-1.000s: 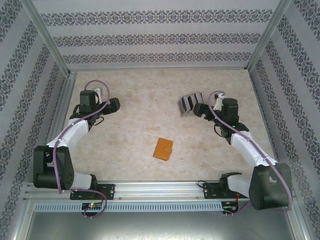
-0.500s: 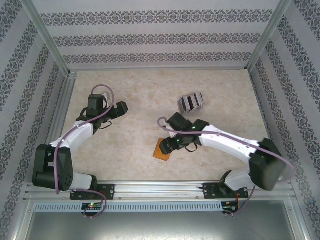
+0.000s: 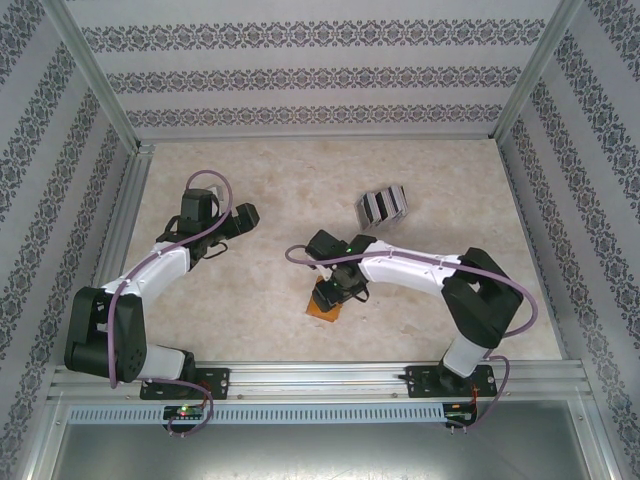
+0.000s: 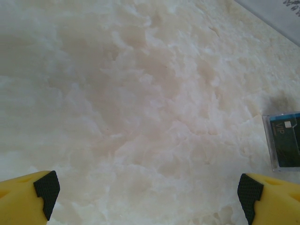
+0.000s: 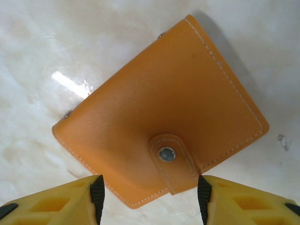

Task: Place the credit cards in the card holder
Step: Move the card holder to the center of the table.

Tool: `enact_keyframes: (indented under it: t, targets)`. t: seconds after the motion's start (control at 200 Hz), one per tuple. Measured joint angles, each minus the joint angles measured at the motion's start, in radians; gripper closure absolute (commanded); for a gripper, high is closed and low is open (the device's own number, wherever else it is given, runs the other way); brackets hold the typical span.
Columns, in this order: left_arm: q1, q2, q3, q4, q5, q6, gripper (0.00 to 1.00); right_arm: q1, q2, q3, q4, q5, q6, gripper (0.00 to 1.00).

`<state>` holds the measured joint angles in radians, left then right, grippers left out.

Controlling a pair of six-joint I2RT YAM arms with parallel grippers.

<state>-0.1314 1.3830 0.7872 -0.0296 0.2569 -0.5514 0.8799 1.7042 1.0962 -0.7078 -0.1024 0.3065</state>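
right gripper point(image 5: 149, 200) — jaws gaping, bracketing the snap corner of the closed orange card holder point(image 5: 159, 108) lying near mid-table | left gripper point(image 4: 147, 192) — jaws spread, hovering over marble table point(image 4: 140, 93) | credit cards point(image 3: 381, 205) lying fanned farther back

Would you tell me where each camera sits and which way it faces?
Top external: above, behind left arm and right arm, looking down on the table and credit cards.
Left wrist: on the left gripper, facing the table; fingers at the lower corners.
Right wrist: on the right gripper, facing down at the card holder; fingers below.
Shared: card holder, in top external and right wrist.
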Motion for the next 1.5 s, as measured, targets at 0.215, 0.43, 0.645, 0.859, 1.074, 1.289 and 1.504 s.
enact_keyframes:
  t: [0.215, 0.43, 0.645, 0.859, 1.074, 1.289, 1.504]
  targets:
    - [0.000, -0.002, -0.011, -0.005, -0.018, -0.015, 0.00, 0.000, 0.066, 0.014, -0.002, 0.038, -0.072, 0.44]
    - [0.000, -0.002, -0.011, -0.013, -0.026, -0.023, 0.00, -0.002, 0.083, 0.029, -0.001, 0.046, -0.120, 0.53]
    - [0.000, -0.002, -0.005, -0.031, -0.031, -0.026, 0.00, -0.012, 0.093, 0.039, 0.005, 0.034, -0.133, 0.66]
    - [0.000, 0.002, 0.003, -0.039, -0.041, -0.027, 0.00, -0.054, 0.093, 0.041, 0.021, 0.003, -0.130, 0.74]
    - [-0.002, 0.021, 0.003, -0.039, -0.049, -0.037, 0.00, -0.172, 0.132, 0.100, 0.071, -0.008, -0.091, 0.74]
    - [-0.028, 0.023, 0.006, -0.040, -0.043, -0.036, 0.00, -0.237, 0.281, 0.285, 0.137, -0.037, -0.027, 0.72]
    - [-0.040, 0.023, 0.009, -0.040, -0.029, -0.035, 0.00, -0.269, 0.333, 0.390, 0.136, -0.085, 0.013, 0.66]
